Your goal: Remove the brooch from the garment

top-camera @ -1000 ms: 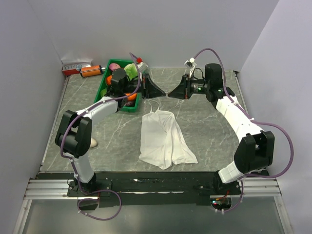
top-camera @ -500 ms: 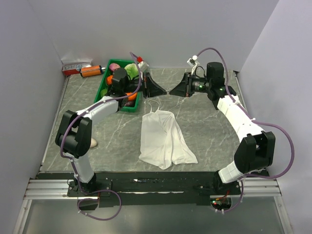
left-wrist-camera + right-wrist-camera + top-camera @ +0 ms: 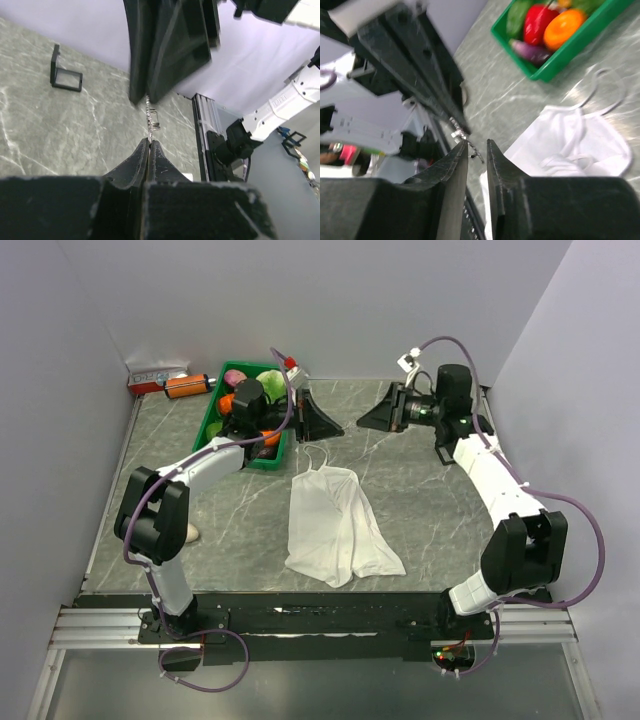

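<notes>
**Between the tips of the left gripper, the brooch is pinched tight**

The two fingers of the left gripper are pressed close together, with no gap to see. The brooch is a thin, shiny little thing. One end is caught between the tips and the rest pokes straight out past them.

Facing those fingers, tip to tip, is the right gripper. There is only a small space between the two grippers. The right gripper's fingers are a little way apart, with a clear gap between them and nothing held in it. The brooch sits just past these tips, close to one finger. I cannot tell if it touches that finger.

Both grippers hang in the air above the table.

Below the fingers, on the near side of them and well apart, lies the garment. It is spread out on the table, a bit crumpled, with its thin straps at the end nearest the fingers.

Behind the left gripper's fingers, under that arm's wrist, stands a green bin. It holds bright toy fruit and vegetables.
</notes>
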You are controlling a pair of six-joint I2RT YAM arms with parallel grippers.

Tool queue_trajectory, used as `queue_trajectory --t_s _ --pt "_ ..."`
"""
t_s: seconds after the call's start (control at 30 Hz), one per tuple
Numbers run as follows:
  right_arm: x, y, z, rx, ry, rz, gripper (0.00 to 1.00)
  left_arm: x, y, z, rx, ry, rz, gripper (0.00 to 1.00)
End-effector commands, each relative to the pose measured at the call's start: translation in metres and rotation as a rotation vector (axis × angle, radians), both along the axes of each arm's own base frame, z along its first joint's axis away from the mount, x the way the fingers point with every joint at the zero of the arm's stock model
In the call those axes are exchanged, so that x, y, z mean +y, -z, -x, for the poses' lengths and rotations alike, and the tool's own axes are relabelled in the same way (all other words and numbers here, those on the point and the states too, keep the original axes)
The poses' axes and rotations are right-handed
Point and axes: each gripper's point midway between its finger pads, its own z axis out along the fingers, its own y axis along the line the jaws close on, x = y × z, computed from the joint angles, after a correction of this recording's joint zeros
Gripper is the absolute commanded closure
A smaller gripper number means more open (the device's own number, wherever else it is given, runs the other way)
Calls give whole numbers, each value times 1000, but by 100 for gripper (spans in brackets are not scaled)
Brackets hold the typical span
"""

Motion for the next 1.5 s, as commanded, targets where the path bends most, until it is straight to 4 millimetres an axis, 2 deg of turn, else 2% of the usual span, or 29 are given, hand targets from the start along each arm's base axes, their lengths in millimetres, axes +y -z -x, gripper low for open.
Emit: queue_trajectory --t_s 0.0,0.1,0.2,0.33,0.5,0.63,0.9,1.47 --pt "-22 -67 -18 -230 83 -37 65 3 -6 12 -36 82 -7 99" --pt "-20 -76 -15 -257 54 -49 59 4 -5 7 -34 74 -12 99" --pt "-20 -74 -17 -268 50 -44 55 6 -4 3 -32 68 -14 99" --pt "-18 -62 -17 -317 4 -15 52 7 -6 -1 -42 65 -16 99" --pt "-6 -44 2 -377 -186 -8 51 10 -3 0 -43 72 -28 99" --pt "1 -30 11 -345 -259 0 52 11 -2 -2 -60 79 -35 99" --pt "15 -19 10 -337 -310 8 49 10 -2 -2 -85 103 -47 99" --pt "32 -14 9 -321 -348 -10 72 10 0 -1 -83 102 -50 99"
